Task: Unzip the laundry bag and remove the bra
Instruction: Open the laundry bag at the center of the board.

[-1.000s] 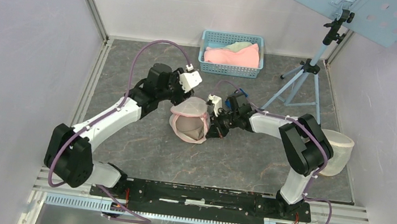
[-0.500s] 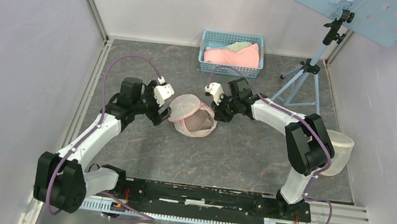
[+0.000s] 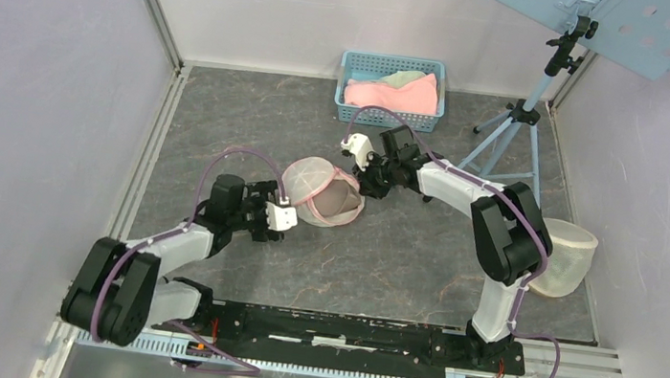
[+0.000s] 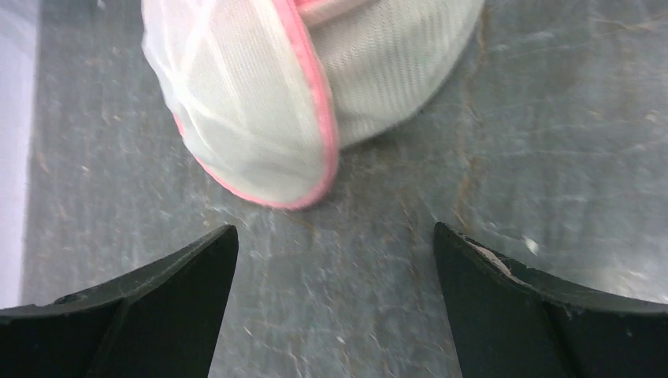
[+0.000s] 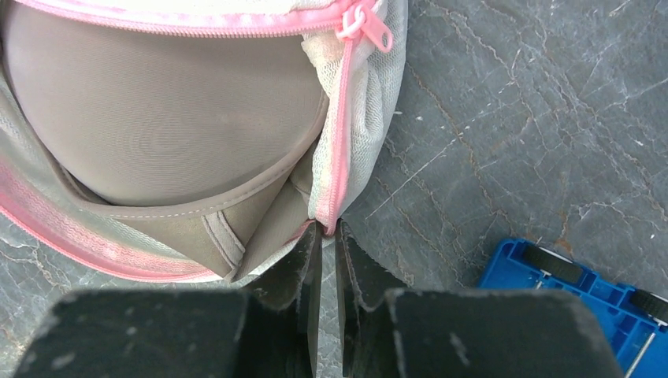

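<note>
The laundry bag (image 3: 312,184) is a round white mesh pouch with pink trim, lying mid-table with its zipper partly undone. The beige bra (image 3: 339,201) shows through the opening and fills the upper left of the right wrist view (image 5: 157,118). My right gripper (image 3: 367,184) is at the bag's right side, its jaws (image 5: 327,227) nearly together with the pink zipper edge (image 5: 340,142) pinched at their tips. The pink zipper pull (image 5: 365,22) hangs free beyond them. My left gripper (image 3: 293,219) sits low, just near-left of the bag, wide open (image 4: 335,236), with the bag (image 4: 244,118) ahead and untouched.
A blue basket (image 3: 388,116) of pink and green cloth stands at the back. A tripod (image 3: 511,138) stands to the right, with a white bucket (image 3: 566,259) near the right wall. A blue plastic piece (image 5: 567,283) lies close to the right gripper.
My left gripper opened wide and swung down to the bag's near-left side. The bag settled a little toward the back, and the right gripper moved with it.
</note>
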You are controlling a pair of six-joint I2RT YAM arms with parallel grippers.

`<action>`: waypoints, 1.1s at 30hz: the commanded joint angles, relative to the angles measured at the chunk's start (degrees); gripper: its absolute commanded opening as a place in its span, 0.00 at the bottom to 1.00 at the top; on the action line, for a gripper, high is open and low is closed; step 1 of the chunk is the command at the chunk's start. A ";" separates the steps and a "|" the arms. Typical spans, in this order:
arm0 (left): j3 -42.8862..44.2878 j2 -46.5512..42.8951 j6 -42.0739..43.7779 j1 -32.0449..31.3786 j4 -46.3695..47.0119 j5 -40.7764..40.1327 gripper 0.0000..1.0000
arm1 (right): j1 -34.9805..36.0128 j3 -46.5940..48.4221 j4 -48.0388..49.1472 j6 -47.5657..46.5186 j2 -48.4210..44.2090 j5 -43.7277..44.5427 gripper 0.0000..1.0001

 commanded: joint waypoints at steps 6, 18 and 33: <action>-1.07 14.37 4.17 -6.34 33.06 -7.24 0.99 | 0.12 1.93 2.90 -0.28 1.80 -1.17 0.15; 7.58 -6.73 3.71 -8.29 -1.36 -3.51 0.55 | 0.30 2.61 2.71 -1.09 1.47 -1.42 0.00; 33.44 -2.15 -26.81 -8.79 -34.13 -1.71 0.47 | 0.75 -0.53 5.79 -0.86 -3.60 -6.75 0.01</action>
